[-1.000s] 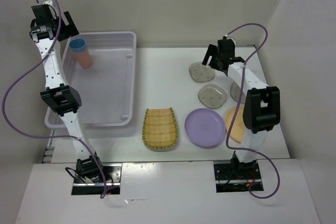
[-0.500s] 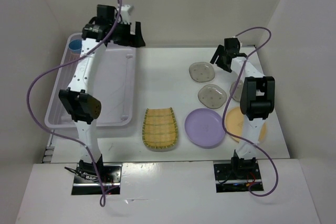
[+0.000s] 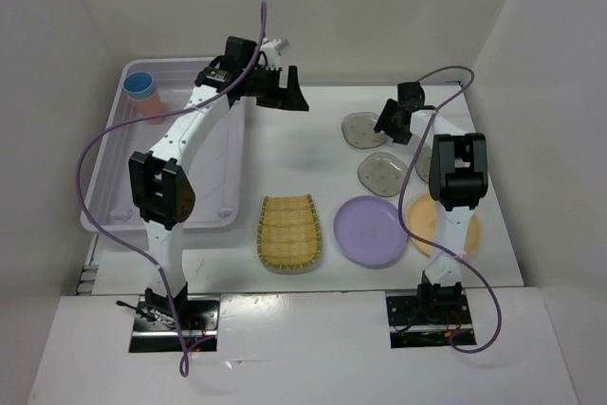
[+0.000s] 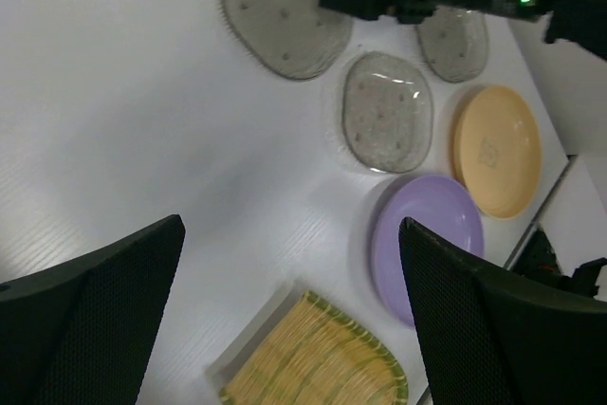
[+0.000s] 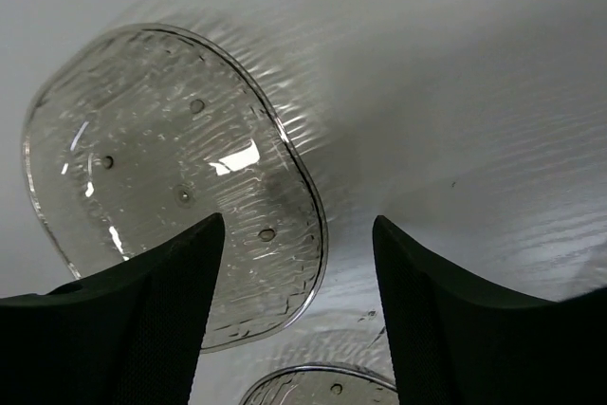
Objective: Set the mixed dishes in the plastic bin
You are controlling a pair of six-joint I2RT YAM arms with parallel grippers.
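The plastic bin point(image 3: 204, 198) stands at the left with a blue cup point(image 3: 139, 82) and a pink cup point(image 3: 153, 108) together in its far left corner. My left gripper point(image 3: 285, 92) point(image 4: 289, 225) hangs open and empty above the table, just right of the bin's far corner. On the table lie a yellow ribbed tray point(image 3: 289, 231) point(image 4: 318, 358), a lilac plate point(image 3: 369, 230) point(image 4: 422, 234), an orange plate point(image 3: 422, 225) point(image 4: 498, 149) and three grey translucent plates. My right gripper point(image 3: 389, 120) point(image 5: 296, 225) is open, low over the farthest grey plate point(image 3: 358, 130) point(image 5: 161, 168), whose right rim lies between the jaws.
A second grey plate point(image 3: 382, 173) point(image 4: 387, 111) lies just nearer than the far one, and a third point(image 4: 453, 40) sits partly under my right arm point(image 3: 455, 173). White walls close in the table at the back and both sides.
My left arm swung right, from above the bin's far left corner to above the table. My right gripper dropped toward the far grey plate and its jaws narrowed.
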